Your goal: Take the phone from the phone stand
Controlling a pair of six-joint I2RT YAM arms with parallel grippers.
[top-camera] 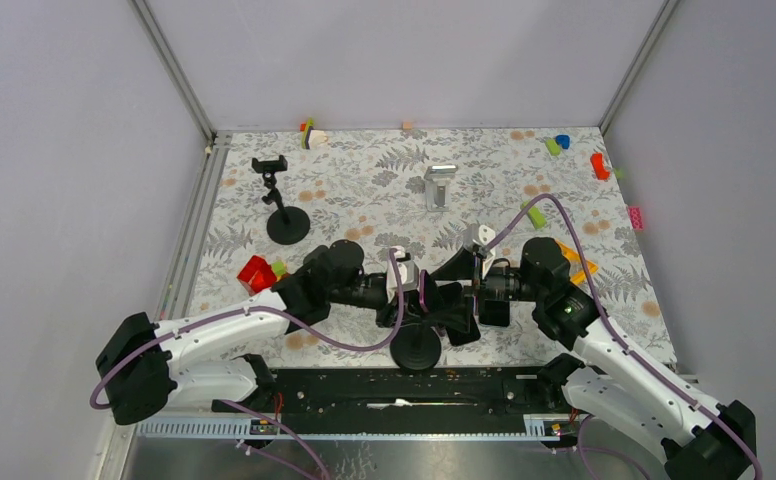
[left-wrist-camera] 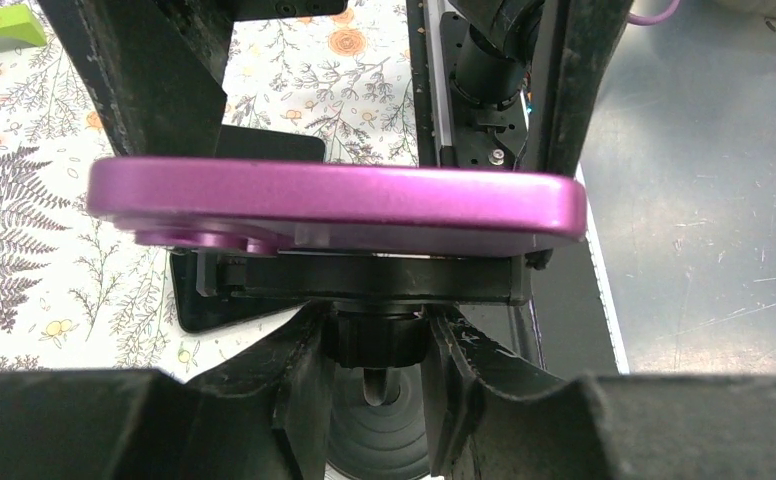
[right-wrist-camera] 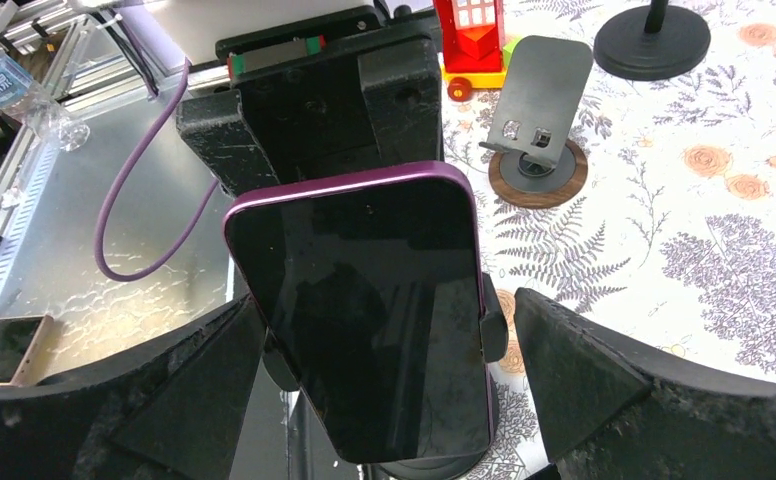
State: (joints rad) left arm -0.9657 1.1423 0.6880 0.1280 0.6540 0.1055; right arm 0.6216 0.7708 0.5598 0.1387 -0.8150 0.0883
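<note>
The purple phone [left-wrist-camera: 334,205] sits clamped in the black phone stand's holder [left-wrist-camera: 364,282]. My left gripper [left-wrist-camera: 379,345] is shut on the stand's black knob just under the holder, above the round base [left-wrist-camera: 379,430]. In the right wrist view the phone's dark screen [right-wrist-camera: 374,300] faces the camera. My right gripper [right-wrist-camera: 384,345] is open and straddles the phone's lower half. Its left finger [right-wrist-camera: 204,380] is at the phone's edge and its right finger [right-wrist-camera: 584,380] stands a little apart. In the top view both grippers meet over the stand's base [top-camera: 416,350].
A second black stand [top-camera: 286,215] is at the back left and a silver stand [top-camera: 440,185] at the back middle. A grey stand on a wooden disc [right-wrist-camera: 537,160] and a red toy [top-camera: 257,272] lie near. Small blocks [top-camera: 600,165] dot the back edge.
</note>
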